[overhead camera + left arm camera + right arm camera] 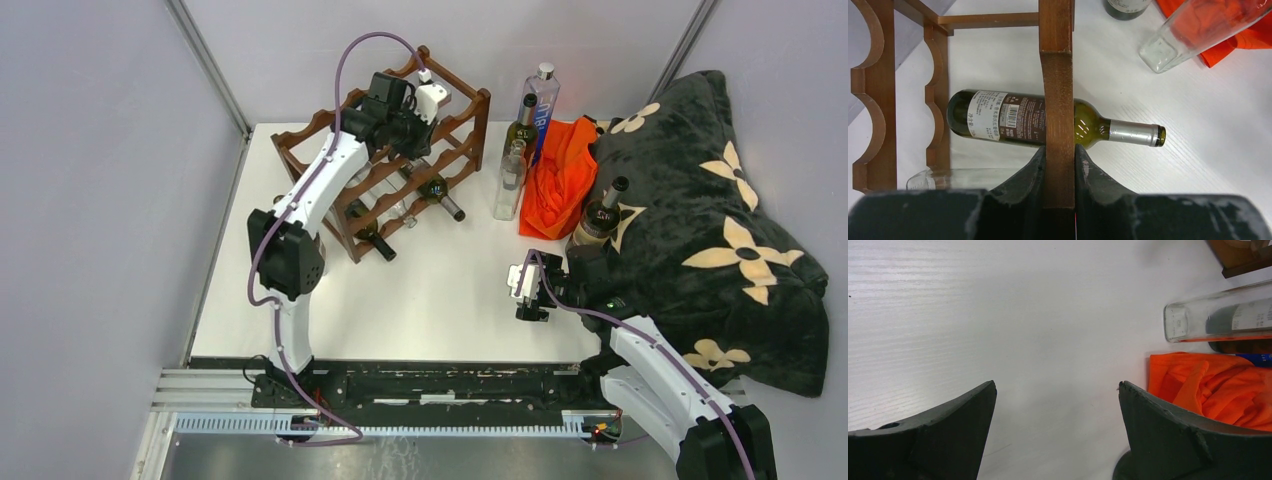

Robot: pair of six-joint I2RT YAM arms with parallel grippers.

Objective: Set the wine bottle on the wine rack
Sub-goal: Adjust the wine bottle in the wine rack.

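Note:
The reddish-brown wine rack [455, 135] stands at the back of the white table. My left gripper [410, 130] is on its top and is shut on a wooden rail [1058, 90], one finger on each side. A green wine bottle [1048, 120] lies in the rack below it, neck pointing right [447, 205]. A second dark bottle [378, 243] and a clear glass bottle [963, 177] also lie in the rack. Another wine bottle [600, 218] stands by the black blanket, just behind my right gripper [527, 290]. That gripper [1057, 385] is open and empty over bare table.
A dark wine bottle [520, 125], a clear bottle [510, 180] and a tall blue-labelled bottle [541, 100] stand right of the rack. An orange cloth [560, 175] lies beside them. A black flowered blanket [710, 220] fills the right side. Grey walls close in the table.

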